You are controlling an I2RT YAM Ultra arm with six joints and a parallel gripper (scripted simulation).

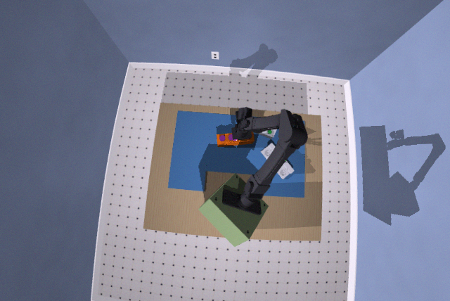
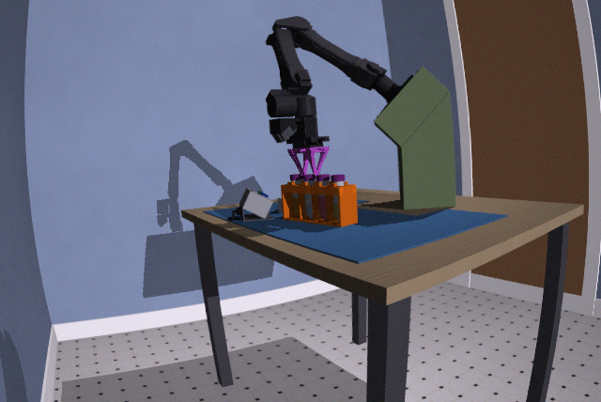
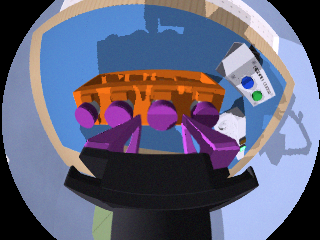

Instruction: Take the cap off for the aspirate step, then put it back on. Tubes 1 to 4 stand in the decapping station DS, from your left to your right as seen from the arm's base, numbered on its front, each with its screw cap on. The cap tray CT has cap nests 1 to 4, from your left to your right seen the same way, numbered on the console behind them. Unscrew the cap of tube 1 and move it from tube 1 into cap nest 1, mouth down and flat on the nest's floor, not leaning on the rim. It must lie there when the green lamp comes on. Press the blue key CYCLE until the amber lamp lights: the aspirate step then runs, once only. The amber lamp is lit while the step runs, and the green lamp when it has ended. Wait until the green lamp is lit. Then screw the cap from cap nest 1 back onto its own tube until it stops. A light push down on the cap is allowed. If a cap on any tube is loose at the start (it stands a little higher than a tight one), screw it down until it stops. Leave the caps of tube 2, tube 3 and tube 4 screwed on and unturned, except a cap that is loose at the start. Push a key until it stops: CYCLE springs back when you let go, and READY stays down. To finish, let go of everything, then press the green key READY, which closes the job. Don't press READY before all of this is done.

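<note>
The orange decapping station [image 2: 318, 203] stands on the blue mat, holding its tubes with purple caps; it also shows in the overhead view [image 1: 234, 140] and the wrist view [image 3: 150, 94]. My gripper [image 2: 308, 173] points straight down over the station with its purple fingertips at cap height. In the wrist view the fingers stand open on either side of the third cap from the left [image 3: 162, 115]. I cannot tell whether they touch it. All the caps sit on their tubes. The console [image 3: 248, 76] with the blue key [image 3: 248, 83] and green key [image 3: 258, 96] lies to the right.
The white cap tray [image 1: 268, 150] lies right of the station, partly under my arm. The green arm pedestal [image 1: 232, 214] stands at the near table edge. The grey console [image 2: 256, 203] sits beside the station.
</note>
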